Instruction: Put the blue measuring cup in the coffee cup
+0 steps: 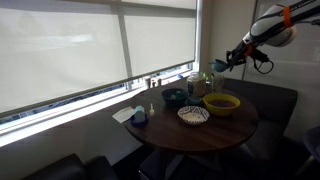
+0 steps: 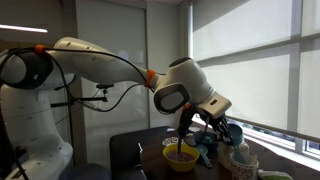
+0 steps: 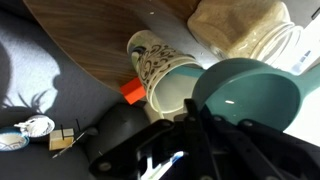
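- The jaws are closed tight on the blue measuring cup [image 3: 250, 95] and hold it up in the air.
- In the wrist view the blue measuring cup hangs just beside the coffee cup [image 3: 165, 70] and hides a bit of its rim.
- The coffee cup is pale with dark swirly marks.
- A glass jar [image 3: 240, 30] with pale stuff inside is close by the coffee cup.
- In an exterior view the round brown tabletop [image 1: 165, 130] has a yellow bowl [image 1: 221, 103], a dark blue bowl [image 1: 174, 97], a patterned bowl [image 1: 193, 115] and a small purple cup [image 1: 139, 117] on it.
- The white robot arm [image 2: 100, 60] reaches out over the yellow bowl.
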Controlling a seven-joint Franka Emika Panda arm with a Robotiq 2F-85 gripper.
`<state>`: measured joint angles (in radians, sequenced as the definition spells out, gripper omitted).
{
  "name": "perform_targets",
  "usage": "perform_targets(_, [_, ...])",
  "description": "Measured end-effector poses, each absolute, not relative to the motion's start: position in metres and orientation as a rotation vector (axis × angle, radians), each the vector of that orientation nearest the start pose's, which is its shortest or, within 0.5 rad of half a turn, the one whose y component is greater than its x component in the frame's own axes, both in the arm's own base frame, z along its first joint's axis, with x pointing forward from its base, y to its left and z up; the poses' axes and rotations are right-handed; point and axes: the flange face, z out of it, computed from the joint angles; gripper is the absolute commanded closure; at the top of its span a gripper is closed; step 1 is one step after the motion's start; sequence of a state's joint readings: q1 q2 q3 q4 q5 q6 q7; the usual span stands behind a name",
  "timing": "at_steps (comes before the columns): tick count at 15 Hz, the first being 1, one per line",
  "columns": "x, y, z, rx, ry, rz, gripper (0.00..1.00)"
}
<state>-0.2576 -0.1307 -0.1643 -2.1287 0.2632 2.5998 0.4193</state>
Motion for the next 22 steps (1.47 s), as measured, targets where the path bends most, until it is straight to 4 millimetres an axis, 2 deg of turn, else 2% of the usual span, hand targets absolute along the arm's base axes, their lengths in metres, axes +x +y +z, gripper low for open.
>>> perform_targets(3, [0.519,-0.240,0.512,-2.403,1.415,-0.798,0.99])
perform_targets(6, [0.530,-0.256,0.497,-2.389,1.476,-0.772,0.99])
perform_targets(10, [0.537,-0.280,0.489,-2.373,1.538,-0.759,0.99])
perform_targets(13, [0.545,-0.277,0.491,-2.390,1.523,-0.720,0.99])
perform_targets(14, [0.548,-0.273,0.492,-2.398,1.512,-0.698,0.71])
perform_targets(16, [0.551,-0.265,0.494,-2.413,1.491,-0.658,0.63])
perform_targets(22, [0.552,-0.264,0.499,-2.469,1.473,-0.589,0.22])
